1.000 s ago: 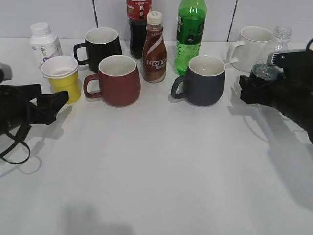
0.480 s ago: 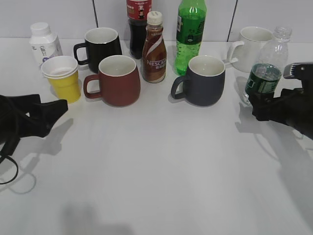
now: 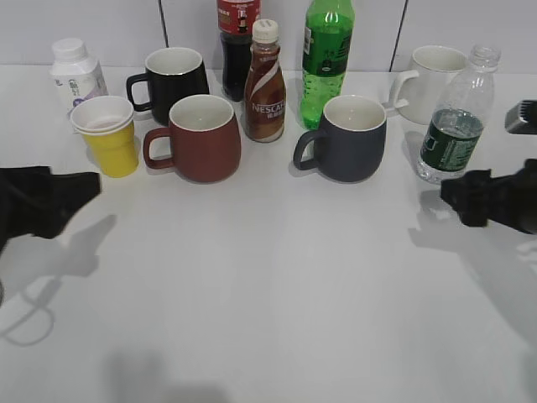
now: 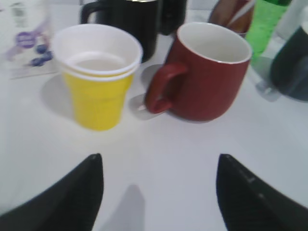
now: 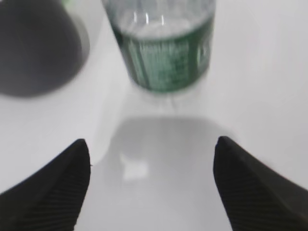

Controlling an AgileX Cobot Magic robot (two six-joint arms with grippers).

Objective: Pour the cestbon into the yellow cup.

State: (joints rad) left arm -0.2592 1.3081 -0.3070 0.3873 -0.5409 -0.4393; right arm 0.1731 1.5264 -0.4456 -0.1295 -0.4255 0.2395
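Standing upright on the table, the cestbon [image 3: 453, 126] sits just beyond the right gripper [image 5: 151, 185], whose fingers are spread and empty. Left gripper [image 4: 159, 192], likewise spread, faces the yellow cup [image 4: 97, 77], apparently empty.

The yellow cup [image 3: 107, 134] stood at the table's [image 3: 268, 294] left, a brown-red mug [image 3: 197, 137] just to its right and a small bottle [image 3: 75, 74] behind it. Farther right sat a dark mug [image 3: 348, 137], then the cestbon [image 3: 457, 117] near the right edge, a white mug [image 3: 435, 80] behind it.
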